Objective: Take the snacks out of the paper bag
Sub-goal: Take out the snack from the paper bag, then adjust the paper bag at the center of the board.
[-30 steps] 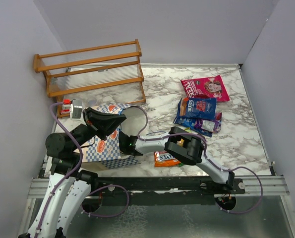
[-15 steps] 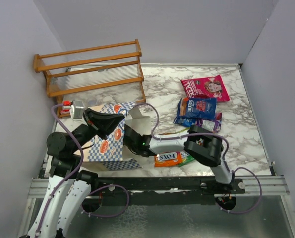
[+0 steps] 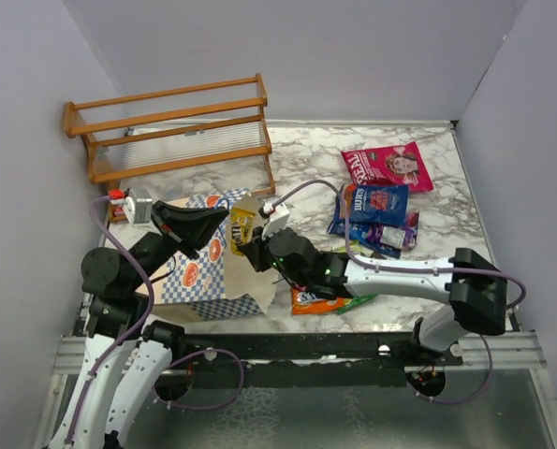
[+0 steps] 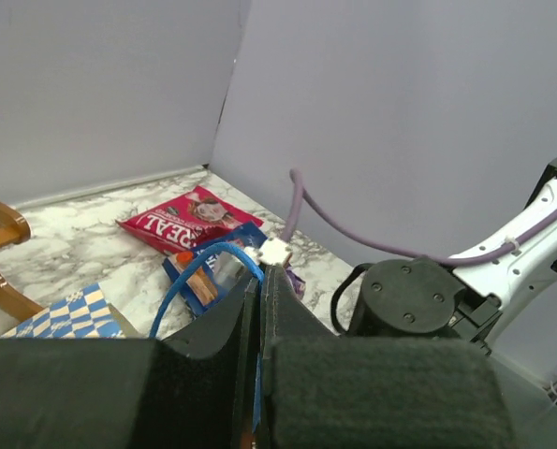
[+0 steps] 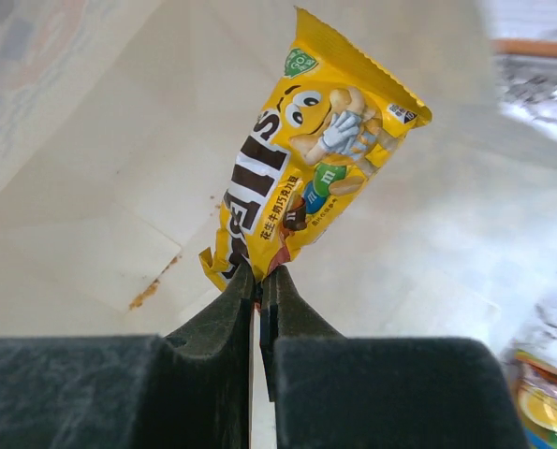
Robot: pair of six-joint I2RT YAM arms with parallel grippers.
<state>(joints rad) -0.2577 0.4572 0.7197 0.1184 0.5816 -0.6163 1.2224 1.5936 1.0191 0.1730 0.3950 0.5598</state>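
One yellow packet (image 5: 306, 159) hangs pinched by its corner in right jaws at the paper bag (image 3: 203, 281) mouth; left jaws clamp the blue cord handle (image 4: 203, 271), likely to steady it.

paper bag (image 3: 203, 281) L | rack (image 3: 194, 140) behind it | snacks (image 3: 372, 204) R, prob. overlapping

Upper left of your overhead view: a wooden rack (image 3: 170, 131) with two railed tiers stands on the white, grey-veined marble tabletop (image 3: 465, 262), near the back-left corner. A ribbed translucent sheet (image 3: 203, 140) shows between its rails. Plain pale-grey walls (image 3: 353, 56) enclose the table at left, back and right.
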